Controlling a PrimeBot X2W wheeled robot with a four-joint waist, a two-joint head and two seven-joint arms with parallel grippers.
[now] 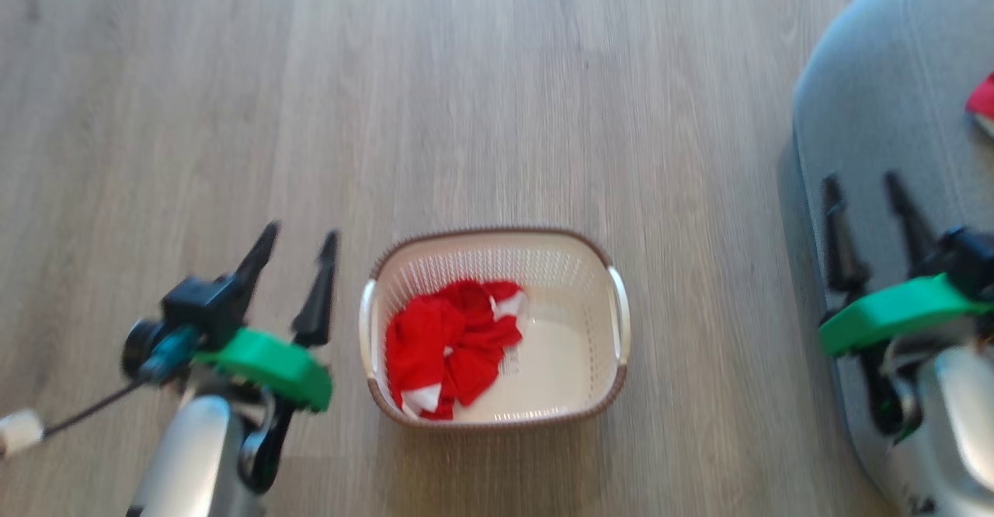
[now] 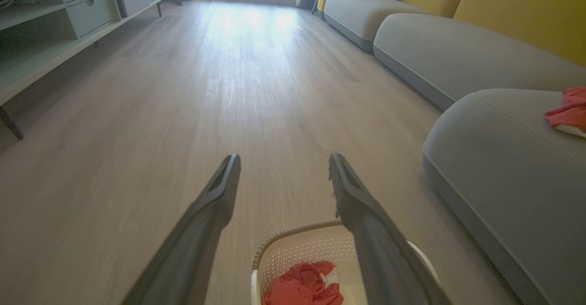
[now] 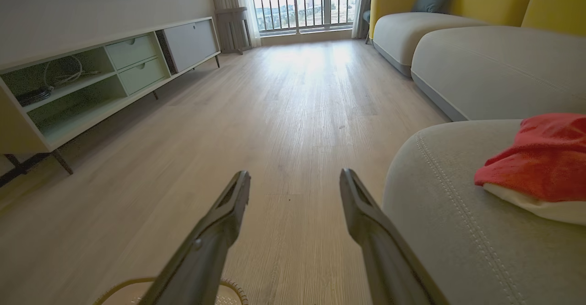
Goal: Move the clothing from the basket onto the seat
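- Left end effector (image 1: 303,230), released and empty, is hovering just beside laundry basket (image 1: 497,231); right end effector (image 1: 861,178), likewise released, is hovering over seat (image 1: 877,98).
- Red clothing (image 1: 450,346) is lying bunched in the basket's left half.
- Recommended: descending onto the heap's middle, clearing the rim, pinching deep.

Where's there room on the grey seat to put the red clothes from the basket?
The seat is bare from its rounded stitched edge up to the red garment lying on it. In the basket, the right half is bare; the clothing crowds the left half.
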